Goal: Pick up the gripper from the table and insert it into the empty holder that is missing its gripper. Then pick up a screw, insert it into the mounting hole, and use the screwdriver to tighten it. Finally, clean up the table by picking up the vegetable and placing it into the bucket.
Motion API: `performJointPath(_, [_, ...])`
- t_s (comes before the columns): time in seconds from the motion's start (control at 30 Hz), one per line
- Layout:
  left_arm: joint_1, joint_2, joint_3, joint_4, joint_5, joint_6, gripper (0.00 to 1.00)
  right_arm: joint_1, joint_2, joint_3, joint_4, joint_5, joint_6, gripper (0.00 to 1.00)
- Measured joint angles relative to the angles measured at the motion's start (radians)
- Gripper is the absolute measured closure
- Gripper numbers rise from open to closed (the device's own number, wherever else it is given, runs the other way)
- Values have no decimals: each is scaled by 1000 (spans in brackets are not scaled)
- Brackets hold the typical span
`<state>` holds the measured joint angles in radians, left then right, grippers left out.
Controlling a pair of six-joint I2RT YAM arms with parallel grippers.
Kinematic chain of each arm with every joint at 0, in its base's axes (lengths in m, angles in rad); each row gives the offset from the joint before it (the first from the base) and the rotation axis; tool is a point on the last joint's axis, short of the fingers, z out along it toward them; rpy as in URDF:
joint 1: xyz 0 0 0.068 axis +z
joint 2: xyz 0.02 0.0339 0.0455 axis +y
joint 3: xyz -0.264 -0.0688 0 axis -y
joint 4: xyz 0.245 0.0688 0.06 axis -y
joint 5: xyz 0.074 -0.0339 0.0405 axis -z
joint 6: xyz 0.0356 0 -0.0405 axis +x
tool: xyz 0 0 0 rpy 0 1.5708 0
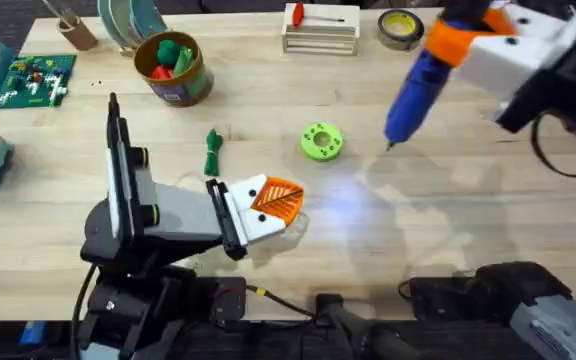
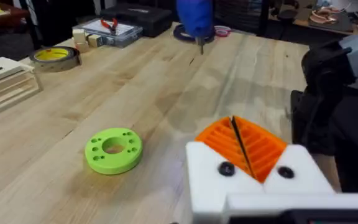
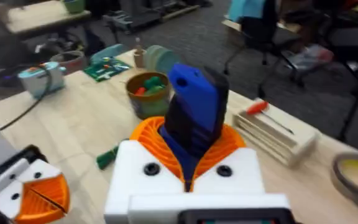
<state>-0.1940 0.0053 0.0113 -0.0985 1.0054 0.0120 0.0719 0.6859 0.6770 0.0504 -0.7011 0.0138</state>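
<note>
Blue and black, the screwdriver [image 1: 413, 88] was pinched between the orange ribbed pads of the right gripper [image 1: 455, 42] and hung above the far right of the table [image 1: 468, 200], its thin bit pointing down and clear of the wood. The left gripper [image 1: 278, 200] sat low near the middle of the table's near edge. Its two orange pads were pressed together with only a thin dark seam between them, and I could not tell whether anything slim was caught in that seam. Both of its white finger mounts [image 2: 303, 177] carried an orange ribbed piece, and no loose orange wedge lay on the tabletop, so the insertion step looked done. Dark round spots showed on the mounts' faces in the left wrist view, but whether a screw was seated or tightened could not be made out. With the driver in hand and away from any hole, tightening seemed to be the step in progress or about to start. The clean-up was plainly not yet done. The vegetable [image 1: 213, 152] lay on the table just beyond the left gripper, to the left of the green ring-shaped disc [image 1: 321, 140]. It was well apart from the bucket [image 1: 175, 75] at the far left, which held red and green toy pieces.
</note>
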Motion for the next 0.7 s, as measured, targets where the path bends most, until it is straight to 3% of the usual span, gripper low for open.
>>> performJointPath(0.4, [0,0,0,0,0,0,994,380,39,-1,220,175,-19,985])
performJointPath(0.7, [0,0,0,0,0,0,994,558,157,-1,455,219,-16,987])
